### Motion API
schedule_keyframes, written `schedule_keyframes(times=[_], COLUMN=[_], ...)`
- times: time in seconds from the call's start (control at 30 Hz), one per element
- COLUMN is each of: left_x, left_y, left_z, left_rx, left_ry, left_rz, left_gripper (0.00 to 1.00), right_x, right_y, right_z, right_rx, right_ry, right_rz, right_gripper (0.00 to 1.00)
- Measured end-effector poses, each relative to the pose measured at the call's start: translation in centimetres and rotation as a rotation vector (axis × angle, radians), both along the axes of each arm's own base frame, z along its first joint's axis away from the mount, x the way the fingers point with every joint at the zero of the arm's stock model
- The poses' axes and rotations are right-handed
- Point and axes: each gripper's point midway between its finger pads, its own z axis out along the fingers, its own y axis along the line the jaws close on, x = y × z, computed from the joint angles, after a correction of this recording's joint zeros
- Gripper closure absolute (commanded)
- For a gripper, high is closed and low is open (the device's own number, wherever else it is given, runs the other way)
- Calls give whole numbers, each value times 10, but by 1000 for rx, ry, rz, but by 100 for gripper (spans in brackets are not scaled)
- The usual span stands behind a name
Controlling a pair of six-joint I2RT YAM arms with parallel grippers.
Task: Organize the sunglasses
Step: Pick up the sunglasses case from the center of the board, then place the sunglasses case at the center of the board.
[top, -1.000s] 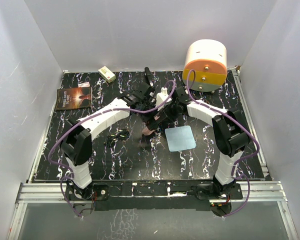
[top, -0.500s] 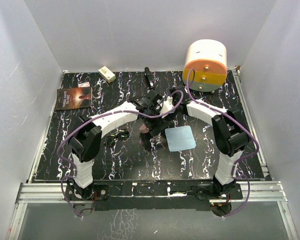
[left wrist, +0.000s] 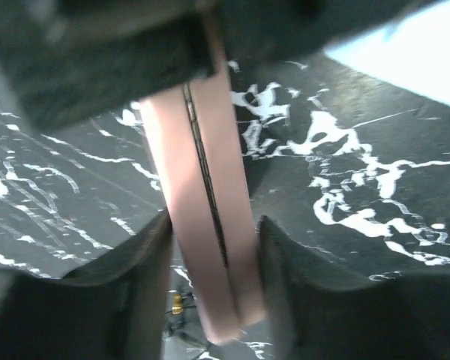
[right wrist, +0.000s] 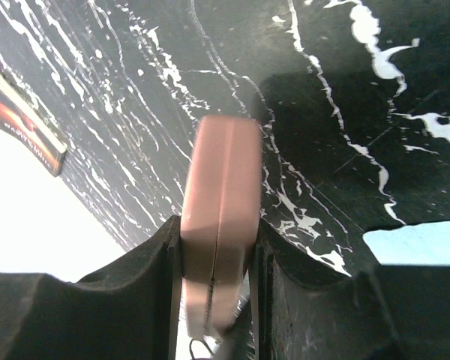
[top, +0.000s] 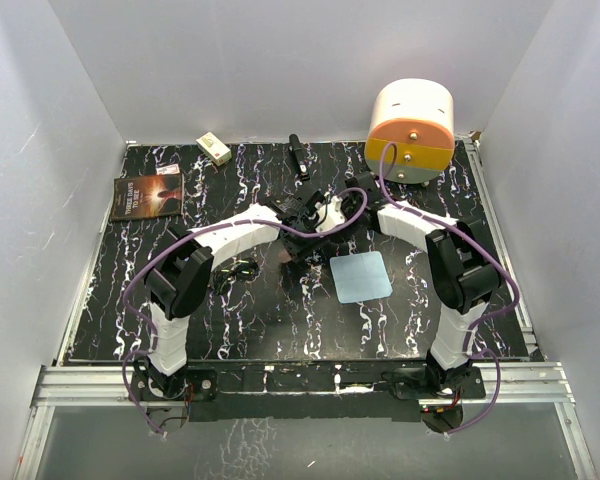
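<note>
— Sunglasses [top: 242,268]: where are we finding them?
— We are seeing them lying on the tabletop [top: 280,320], off to the left of the left claw [left wrist: 214,221] and nearer the arm bases, just beside its forearm, with nothing touching them.
— And what are the claws doing?
— The right claw [right wrist: 214,223] is clamping the pink case [right wrist: 217,187], which seems to be hanging clear of the tabletop. The left claw is closing on the same case. Its fingers [left wrist: 139,296] are looking pressed against both sides, with the seam facing its camera.
— Why two grips?
— We are judging that the right claw is handing the case over to the left one, so the sunglasses can go inside.
— What is differing from a second ago?
— The left claw was standing wide apart then, and now it is narrowing around the case. Its arm is swinging in closer, and from above the case is now hiding beneath the two wrists. The blue cloth [top: 361,276], just on the near side of the right claw, is staying put.
</note>
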Motion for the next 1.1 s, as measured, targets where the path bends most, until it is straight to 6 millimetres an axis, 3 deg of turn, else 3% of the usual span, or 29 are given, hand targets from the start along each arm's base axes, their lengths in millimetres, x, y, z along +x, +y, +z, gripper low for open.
schedule_keyframes(times=[0.07, 0.17, 0.27, 0.37, 0.43, 0.6, 0.73, 0.83, 1.0, 1.1], left_x=[4, 8, 6, 3, 1, 6, 26, 41, 42, 43], left_y=[3, 3, 3, 1, 0, -9, 1, 11, 9, 4], left_z=[1, 2, 1, 0, 0, 11, 27, 23, -11, -11], left_rx=[12, 3, 0, -13, -37, -179, -285, -324, -338, -382], left_ry=[-18, -28, -15, 4, 29, 114, 174, 227, 352, 408], left_rz=[21, 46, 44, 45, 44, 40, 98, 145, 174, 176], left_gripper=[100, 100, 100, 100, 100, 100, 100, 100, 100, 100], right_x=[-2, -4, -5, -6, -8, -5, 9, 11, 5, 1], right_y=[-3, -7, -7, -10, -14, -43, -79, -95, -92, -92], right_z=[-2, -4, -4, -4, -2, 27, 77, 110, 114, 106], right_rx=[-1, 6, 7, 12, 15, 6, 5, -10, -30, -38], right_ry=[25, 59, 57, 56, 47, -70, -224, -331, -355, -342], right_rz=[-18, -35, -20, -6, 19, 43, -15, -35, 5, 19], right_gripper=[93, 90, 73, 41, 31, 28, 27, 27, 27, 27])
